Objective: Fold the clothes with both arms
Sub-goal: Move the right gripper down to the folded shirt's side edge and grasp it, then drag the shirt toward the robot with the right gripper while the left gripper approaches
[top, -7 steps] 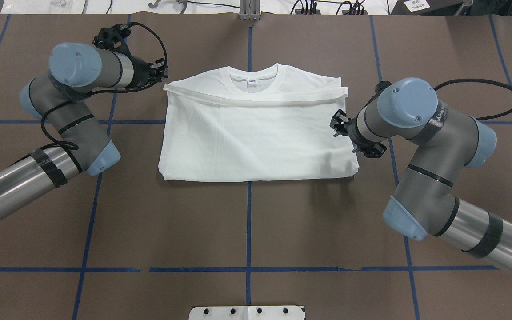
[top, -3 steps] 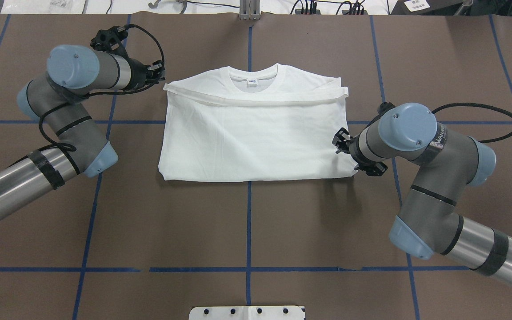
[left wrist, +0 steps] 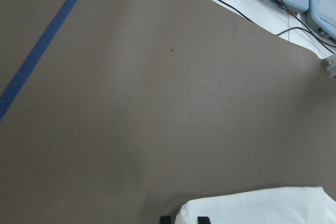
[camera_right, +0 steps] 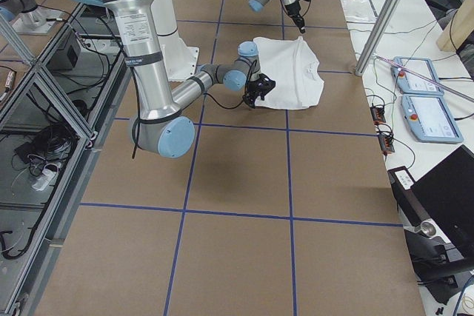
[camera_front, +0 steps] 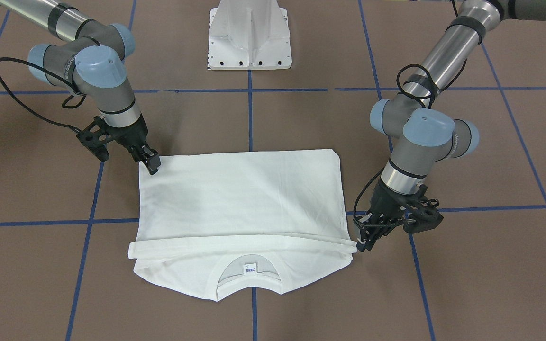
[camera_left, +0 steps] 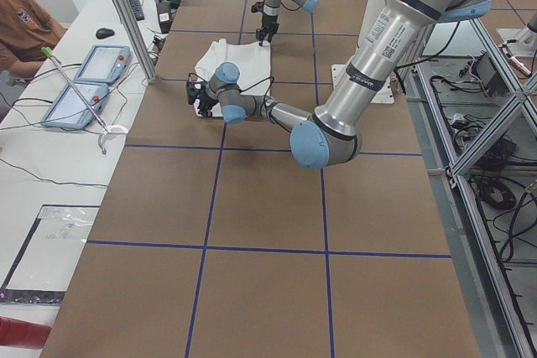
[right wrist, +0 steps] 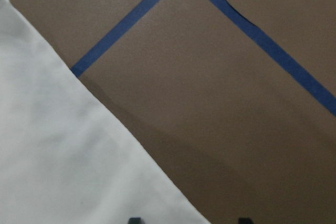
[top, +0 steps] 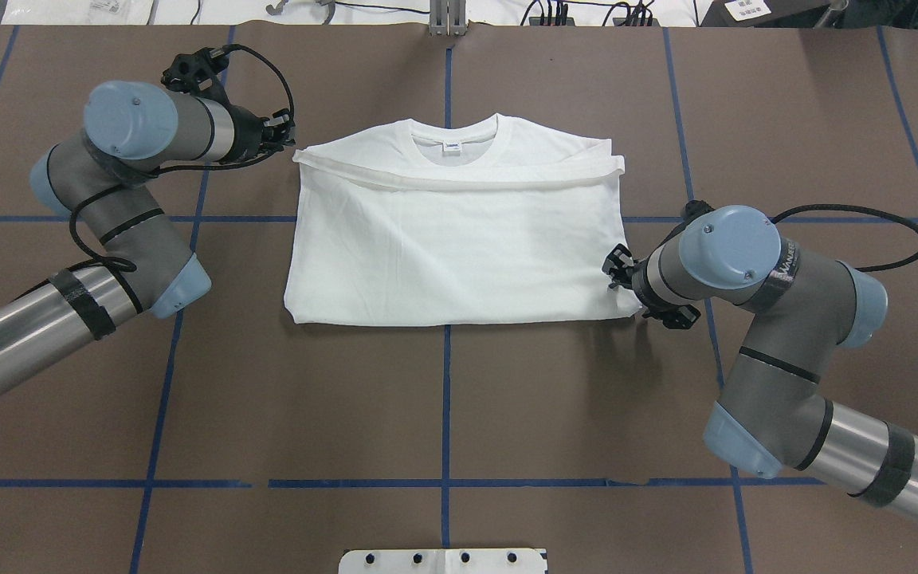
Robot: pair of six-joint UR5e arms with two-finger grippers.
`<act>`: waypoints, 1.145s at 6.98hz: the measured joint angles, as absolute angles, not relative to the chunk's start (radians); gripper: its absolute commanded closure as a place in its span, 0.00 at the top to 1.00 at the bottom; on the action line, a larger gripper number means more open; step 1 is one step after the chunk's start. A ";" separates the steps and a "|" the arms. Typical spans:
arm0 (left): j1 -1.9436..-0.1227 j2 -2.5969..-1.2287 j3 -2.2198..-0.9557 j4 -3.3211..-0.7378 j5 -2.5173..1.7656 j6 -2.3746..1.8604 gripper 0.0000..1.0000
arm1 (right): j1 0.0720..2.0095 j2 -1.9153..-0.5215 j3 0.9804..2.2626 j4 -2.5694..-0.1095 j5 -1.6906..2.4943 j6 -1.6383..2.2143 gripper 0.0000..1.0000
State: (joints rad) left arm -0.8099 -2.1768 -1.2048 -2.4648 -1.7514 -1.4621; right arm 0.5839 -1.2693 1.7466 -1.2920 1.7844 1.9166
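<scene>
- Front-facing: the white T-shirt point(camera_front: 240, 199) lies folded flat mid-table. The left gripper point(camera_front: 362, 240) is at its shoulder corner, the right gripper point(camera_front: 150, 164) at the hem corner.
- Overhead: the right gripper has just slid along the side edge to that corner.
- Left wrist: fingertips point(left wrist: 165, 219) narrowly apart around the shirt's edge.
- Right wrist: fingertips point(right wrist: 135, 220) wide apart, straddling the corner. Only the right grasp for the next fold looks near.

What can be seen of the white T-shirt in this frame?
The white T-shirt looks like soft cotton and lies flat on the brown table, folded to a rough rectangle, a folded band across it below the ribbed crew neck, whose small label shows. The collar points away from the robot. The left gripper sits at its far left corner, the right gripper at its near right corner; a firm grasp cannot be confirmed.
</scene>
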 measured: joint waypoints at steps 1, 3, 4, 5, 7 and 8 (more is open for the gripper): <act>-0.810 -2.177 -1.204 -2.464 -1.751 -1.462 0.29 | 0.581 -1.271 1.746 -1.292 1.782 1.919 0.00; -0.810 -2.177 -1.203 -2.464 -1.751 -1.462 0.29 | 0.580 -1.269 1.747 -1.292 1.781 1.929 0.00; -0.810 -2.177 -1.203 -2.464 -1.751 -1.462 0.29 | 0.580 -1.267 1.751 -1.292 1.782 1.931 0.00; -0.810 -2.177 -1.204 -2.464 -1.751 -1.462 0.29 | 0.580 -1.270 1.769 -1.292 1.784 1.932 0.00; -0.810 -2.175 -1.215 -2.464 -1.753 -1.466 0.29 | 0.541 -1.371 1.933 -1.296 1.823 1.942 0.00; -0.808 -2.169 -1.247 -2.461 -1.755 -1.475 0.29 | 0.481 -1.441 2.033 -1.299 1.860 1.949 0.00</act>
